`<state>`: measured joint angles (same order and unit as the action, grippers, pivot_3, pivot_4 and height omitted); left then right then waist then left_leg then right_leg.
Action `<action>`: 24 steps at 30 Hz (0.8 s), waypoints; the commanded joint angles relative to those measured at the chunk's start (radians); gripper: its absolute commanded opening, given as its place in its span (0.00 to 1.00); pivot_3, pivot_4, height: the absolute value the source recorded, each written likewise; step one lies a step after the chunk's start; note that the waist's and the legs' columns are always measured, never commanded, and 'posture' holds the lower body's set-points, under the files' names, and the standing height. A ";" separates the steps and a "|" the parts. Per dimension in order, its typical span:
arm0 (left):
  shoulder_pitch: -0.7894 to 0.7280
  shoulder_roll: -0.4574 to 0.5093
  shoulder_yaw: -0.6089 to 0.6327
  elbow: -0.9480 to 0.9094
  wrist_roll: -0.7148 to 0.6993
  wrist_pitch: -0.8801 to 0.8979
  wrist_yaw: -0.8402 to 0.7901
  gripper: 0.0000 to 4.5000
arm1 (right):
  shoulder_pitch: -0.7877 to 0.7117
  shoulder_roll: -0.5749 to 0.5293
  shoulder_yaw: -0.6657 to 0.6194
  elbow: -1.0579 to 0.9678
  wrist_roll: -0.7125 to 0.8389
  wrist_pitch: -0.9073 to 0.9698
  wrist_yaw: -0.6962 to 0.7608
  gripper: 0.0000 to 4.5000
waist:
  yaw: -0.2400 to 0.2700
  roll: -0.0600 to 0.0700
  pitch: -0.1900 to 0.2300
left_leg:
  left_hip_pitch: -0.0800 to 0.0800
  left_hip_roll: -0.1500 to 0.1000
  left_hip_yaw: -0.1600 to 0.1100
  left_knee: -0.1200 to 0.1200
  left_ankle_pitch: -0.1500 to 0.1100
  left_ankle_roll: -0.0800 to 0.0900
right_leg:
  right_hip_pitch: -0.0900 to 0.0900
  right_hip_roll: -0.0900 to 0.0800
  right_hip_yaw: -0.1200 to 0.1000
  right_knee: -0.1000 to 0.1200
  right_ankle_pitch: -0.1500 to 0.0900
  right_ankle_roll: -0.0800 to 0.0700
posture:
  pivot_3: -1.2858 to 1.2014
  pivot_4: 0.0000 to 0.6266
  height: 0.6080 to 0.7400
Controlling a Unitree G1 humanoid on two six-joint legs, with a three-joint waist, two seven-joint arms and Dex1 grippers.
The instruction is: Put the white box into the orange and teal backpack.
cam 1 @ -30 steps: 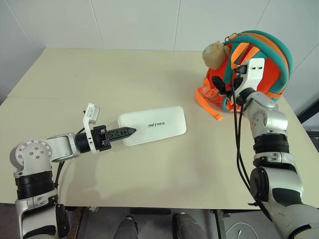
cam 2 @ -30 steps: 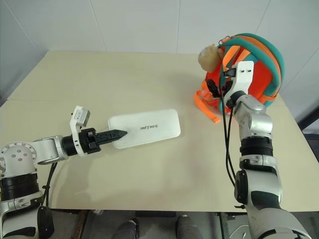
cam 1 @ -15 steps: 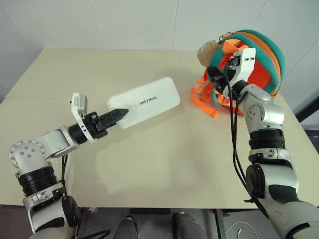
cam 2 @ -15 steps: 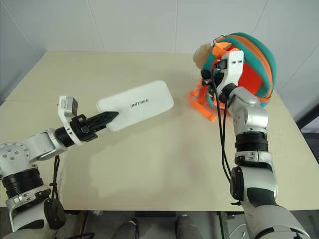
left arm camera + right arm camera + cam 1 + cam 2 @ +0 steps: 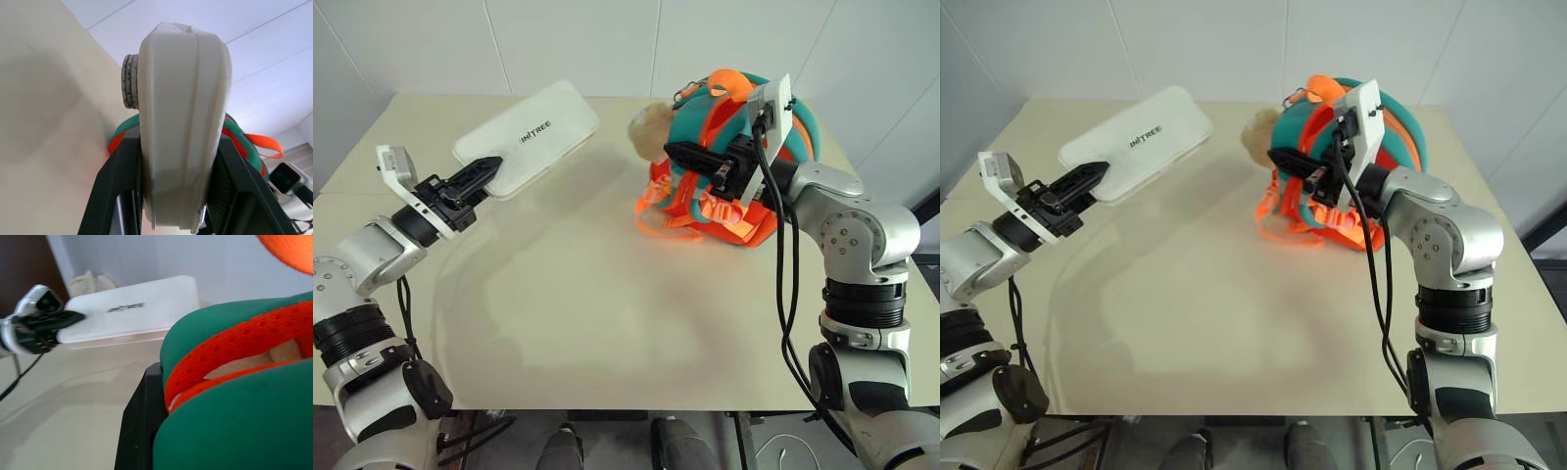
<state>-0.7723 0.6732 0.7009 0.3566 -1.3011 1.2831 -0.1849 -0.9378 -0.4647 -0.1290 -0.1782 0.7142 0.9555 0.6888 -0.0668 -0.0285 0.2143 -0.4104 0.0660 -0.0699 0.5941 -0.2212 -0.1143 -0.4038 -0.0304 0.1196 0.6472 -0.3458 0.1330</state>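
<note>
The white box (image 5: 530,135), flat with small dark lettering, hangs tilted above the table's far left, and my left gripper (image 5: 485,168) is shut on its near end. In the left wrist view the box (image 5: 181,122) stands edge-on between the black fingers (image 5: 112,196). The orange and teal backpack (image 5: 734,186) sits at the far middle right, its beige plush toy (image 5: 651,127) facing the box. My right gripper (image 5: 683,157) is shut on the backpack's teal padded trim (image 5: 234,342). A gap of open air separates the box from the backpack.
The beige table (image 5: 607,294) stretches under both arms, with a seam near its left edge (image 5: 342,191). Loose orange webbing loops (image 5: 656,213) trail from the backpack onto the tabletop. White wall panels stand behind the table's far edge.
My left gripper has lifted the box off the table, up and toward the far left. My right gripper has shut on the backpack's trim and pulled the backpack leftward toward the table's middle.
</note>
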 commanded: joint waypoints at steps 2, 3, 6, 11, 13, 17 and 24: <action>-0.013 0.101 -0.026 0.038 0.071 -0.052 -0.134 0.28 | -0.024 -0.009 -0.075 -0.144 0.223 0.116 0.007 0.00 | -0.002 0.000 0.000 | -0.003 0.000 0.000 0.000 0.000 -0.001 | -0.004 0.000 0.000 0.002 0.000 -0.001 | 0.52 0.24 1.00; -0.014 0.116 -0.041 0.047 0.091 -0.060 -0.164 0.28 | -0.016 -0.018 -0.071 -0.166 0.260 0.138 0.018 0.00 | -0.001 0.000 0.000 | -0.004 0.000 0.000 0.000 0.001 -0.002 | -0.006 0.000 0.000 0.002 0.000 -0.001 | 0.52 0.24 1.00; -0.023 0.141 -0.069 0.071 0.130 -0.072 -0.224 0.28 | -0.002 -0.036 -0.065 -0.211 0.338 0.173 0.024 0.00 | 0.006 0.000 0.000 | -0.007 0.000 0.000 0.001 0.001 -0.002 | -0.009 0.000 -0.001 0.003 -0.001 -0.001 | 0.52 0.24 1.00; -0.035 0.168 -0.113 0.093 0.193 -0.085 -0.304 0.28 | -0.027 -0.042 -0.070 -0.240 0.487 0.210 -0.005 0.00 | 0.007 0.000 0.000 | -0.010 0.000 0.000 0.003 0.001 -0.001 | -0.011 0.000 -0.001 0.005 -0.001 -0.001 | 0.52 0.24 1.00; -0.035 0.176 -0.132 0.095 0.216 -0.088 -0.340 0.28 | -0.022 -0.069 -0.047 -0.264 0.524 0.222 0.022 0.00 | 0.008 0.000 0.000 | -0.010 0.000 0.000 0.003 0.001 -0.001 | -0.011 0.000 -0.001 0.005 -0.001 -0.001 | 0.52 0.24 1.00; -0.031 0.191 -0.168 0.091 0.266 -0.106 -0.417 0.28 | -0.004 -0.124 -0.011 -0.283 0.536 0.219 0.061 0.00 | 0.007 0.000 0.000 | -0.010 0.000 0.000 0.003 0.001 -0.001 | -0.011 0.000 -0.001 0.005 -0.001 -0.002 | 0.52 0.24 1.00; 0.049 0.270 -0.247 0.014 0.341 -0.177 -0.671 0.28 | 0.007 -0.261 0.033 -0.285 0.487 0.182 0.211 0.00 | 0.007 0.000 0.000 | -0.010 0.000 0.000 0.003 -0.001 0.003 | -0.011 0.000 -0.002 0.006 -0.001 -0.002 | 0.52 0.24 1.00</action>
<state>-0.7248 0.9076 0.4426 0.4124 -0.9626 1.1367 -0.7926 -0.9245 -0.7108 -0.0817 -0.4443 1.1980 1.1754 0.8620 -0.0597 -0.0286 0.2143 -0.4205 0.0664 -0.0703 0.5972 -0.2225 -0.1107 -0.4153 -0.0303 0.1179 0.6532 -0.3472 0.1307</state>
